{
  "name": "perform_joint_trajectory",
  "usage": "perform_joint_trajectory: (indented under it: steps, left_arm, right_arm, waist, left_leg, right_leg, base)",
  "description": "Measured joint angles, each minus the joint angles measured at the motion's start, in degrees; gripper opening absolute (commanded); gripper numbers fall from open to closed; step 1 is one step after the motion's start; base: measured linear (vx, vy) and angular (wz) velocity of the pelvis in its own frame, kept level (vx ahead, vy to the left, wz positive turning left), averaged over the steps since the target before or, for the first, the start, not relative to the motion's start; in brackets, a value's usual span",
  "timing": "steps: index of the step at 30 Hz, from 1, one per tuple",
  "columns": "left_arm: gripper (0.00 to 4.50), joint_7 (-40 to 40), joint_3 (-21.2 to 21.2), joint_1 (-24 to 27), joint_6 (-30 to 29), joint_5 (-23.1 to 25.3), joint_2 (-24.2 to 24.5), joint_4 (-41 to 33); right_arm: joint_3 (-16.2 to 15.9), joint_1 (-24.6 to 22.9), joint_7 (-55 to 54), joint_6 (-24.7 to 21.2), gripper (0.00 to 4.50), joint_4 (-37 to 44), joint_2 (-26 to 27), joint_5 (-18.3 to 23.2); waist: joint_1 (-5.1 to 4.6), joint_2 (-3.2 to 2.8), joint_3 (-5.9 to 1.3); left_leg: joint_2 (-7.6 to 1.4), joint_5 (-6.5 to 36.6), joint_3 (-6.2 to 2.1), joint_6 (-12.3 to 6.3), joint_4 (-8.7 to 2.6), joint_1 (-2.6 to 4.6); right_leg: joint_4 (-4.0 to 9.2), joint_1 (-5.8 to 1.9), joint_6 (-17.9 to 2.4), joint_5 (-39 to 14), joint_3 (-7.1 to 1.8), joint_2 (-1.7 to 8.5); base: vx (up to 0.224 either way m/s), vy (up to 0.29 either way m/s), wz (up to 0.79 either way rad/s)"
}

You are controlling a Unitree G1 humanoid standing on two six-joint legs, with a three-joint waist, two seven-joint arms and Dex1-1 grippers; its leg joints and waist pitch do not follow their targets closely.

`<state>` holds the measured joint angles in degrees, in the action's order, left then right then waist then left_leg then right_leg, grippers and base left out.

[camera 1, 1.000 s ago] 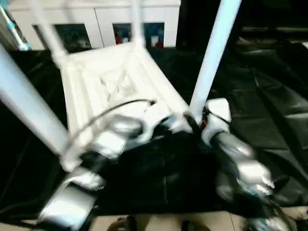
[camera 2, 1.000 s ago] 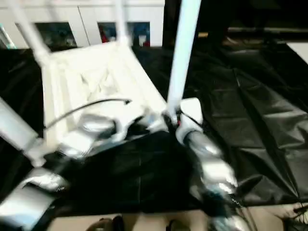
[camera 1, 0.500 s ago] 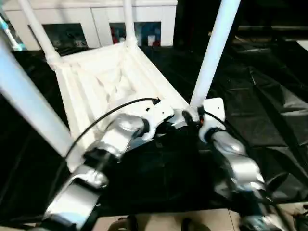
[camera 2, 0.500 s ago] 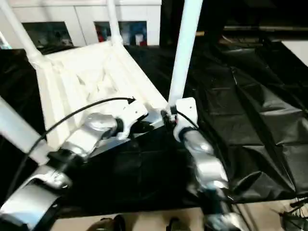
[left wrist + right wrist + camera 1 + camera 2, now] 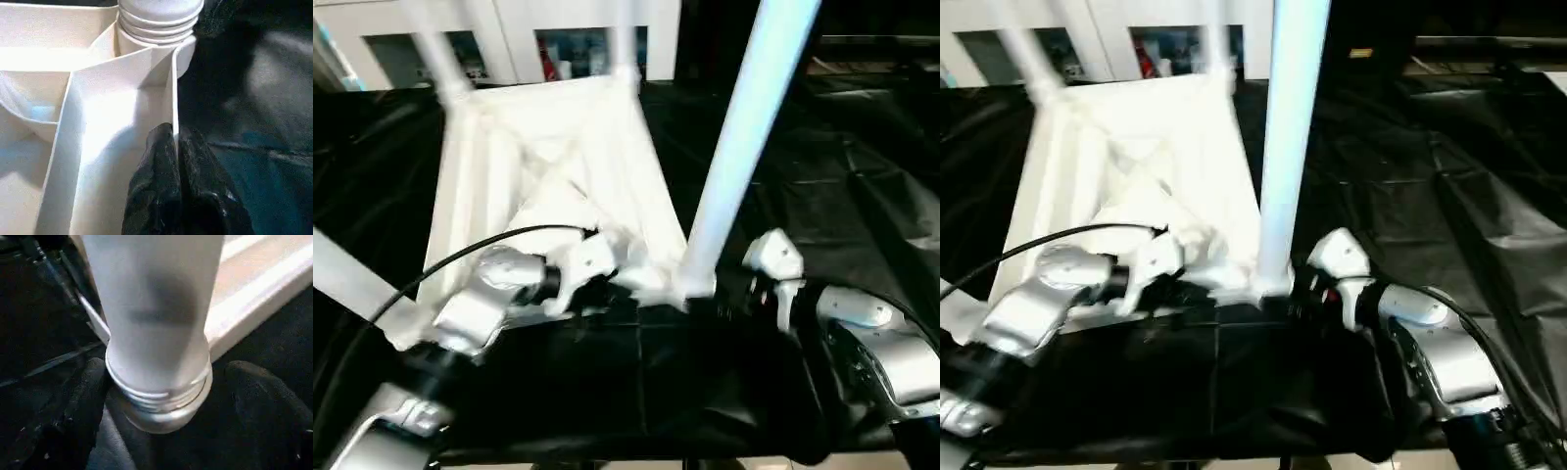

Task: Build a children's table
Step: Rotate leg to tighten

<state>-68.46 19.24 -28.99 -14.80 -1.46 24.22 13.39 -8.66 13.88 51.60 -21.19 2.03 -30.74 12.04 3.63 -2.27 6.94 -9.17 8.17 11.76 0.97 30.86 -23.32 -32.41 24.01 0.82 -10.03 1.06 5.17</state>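
Observation:
The children's table top (image 5: 548, 157) lies upside down on a black sheet, ribbed underside up. Four white legs stand in its corner sockets. The nearest right leg (image 5: 734, 157) rises tall in front of me. My left gripper (image 5: 174, 134) is shut on the top's thin rim wall (image 5: 172, 93), a little way from that leg's socket (image 5: 156, 29). My right gripper (image 5: 171, 396) is open, one black finger (image 5: 90, 401) on each side of the leg's threaded base (image 5: 156, 396), and the right finger stands clear of it. In the left eye view the right gripper (image 5: 720, 294) sits at the foot of that leg.
A crinkled black sheet (image 5: 862, 196) covers the surface all around. White cabinets (image 5: 514, 29) with dark openings stand at the back. A black cable (image 5: 460, 257) loops over my left forearm. The near-left leg (image 5: 352, 284) slants across the left edge.
My right gripper's fingers have spread apart around the leg's base, and the right forearm now reaches in more from the right. The head view has shifted. The left gripper keeps its grip.

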Motion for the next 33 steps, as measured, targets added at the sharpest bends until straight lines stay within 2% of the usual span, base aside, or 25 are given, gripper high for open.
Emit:
perform_joint_trajectory:
  steps: [7, 17, 29, 33]
  left_arm:
    - [0.00, -0.43, 1.02, 0.29, -0.66, -0.03, 0.21, -1.27]
    - [0.00, -1.37, 1.22, 0.52, -1.13, -0.04, 0.63, -1.93]
    - [0.00, -1.36, 1.19, 0.60, -1.18, -0.09, 0.83, -1.95]
    - [0.00, -1.37, 1.17, 0.60, -1.18, -0.09, 0.83, -1.91]
  right_arm:
    - [-0.87, 0.38, 2.32, 1.60, 3.99, -0.12, 0.65, 0.63]
    - [-1.90, 0.41, 4.91, 3.20, 3.99, -0.68, 0.39, 1.22]
    - [-1.95, 1.29, 5.32, 3.82, 2.85, -2.65, 0.55, 1.18]
    - [-1.94, 1.29, 5.31, 3.86, 2.73, -2.74, 0.64, 1.19]
  waist:
    - [-0.12, 0.32, 0.21]
    - [-0.14, 0.46, 0.30]
    - [-0.21, 0.48, 0.31]
    - [-0.23, 0.47, 0.31]
  left_leg:
    - [0.00, 0.18, 0.21, 0.33, 0.63, 0.03]
    - [-0.01, 0.16, 0.26, 0.34, 0.72, 0.05]
    - [-0.04, 0.16, 0.26, 0.33, 0.82, 0.05]
    - [-0.05, 0.16, 0.26, 0.33, 0.84, 0.05]
  right_leg:
    - [-0.54, -0.05, -0.01, 0.01, -0.22, 0.15]
    - [-0.62, -0.11, -0.02, 0.01, -0.25, 0.16]
    - [-0.67, -0.13, -0.02, 0.01, -0.25, 0.16]
    - [-0.69, -0.13, -0.02, 0.01, -0.25, 0.16]
  base:
    - [0.000, 0.000, 0.00]
    - [0.000, 0.000, 0.00]
    - [0.000, 0.000, 0.00]
    - [0.000, 0.000, 0.00]
